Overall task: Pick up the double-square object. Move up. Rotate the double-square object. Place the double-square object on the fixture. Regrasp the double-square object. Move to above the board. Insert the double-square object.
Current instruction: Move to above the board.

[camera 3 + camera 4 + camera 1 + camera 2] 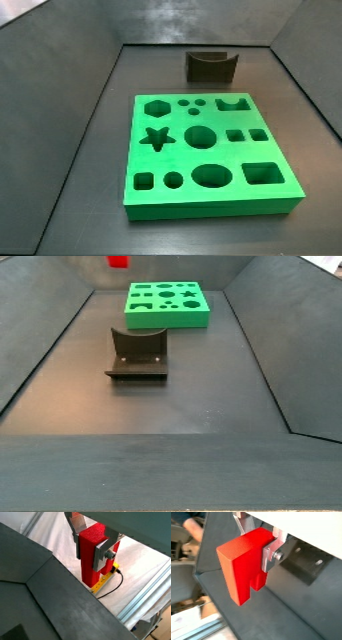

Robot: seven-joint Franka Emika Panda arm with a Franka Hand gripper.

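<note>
In both wrist views my gripper [90,547] [256,543] is shut on the double-square object [85,562] [241,567], a bright red two-legged block hanging down from between the silver fingers [103,554]. A side view shows only the red block [118,261] at the top edge of the picture, high above the floor; the gripper itself is out of that view. The green board [227,155] [167,318] lies flat on the dark floor. The dark fixture [211,66] [136,353] stands apart from the board with nothing in its notch.
Sloping dark grey walls [67,80] [40,346] enclose the floor on all sides. Beyond the wall in a wrist view are a yellow part with a black cable [103,579], white cloth and an aluminium frame rail [150,592].
</note>
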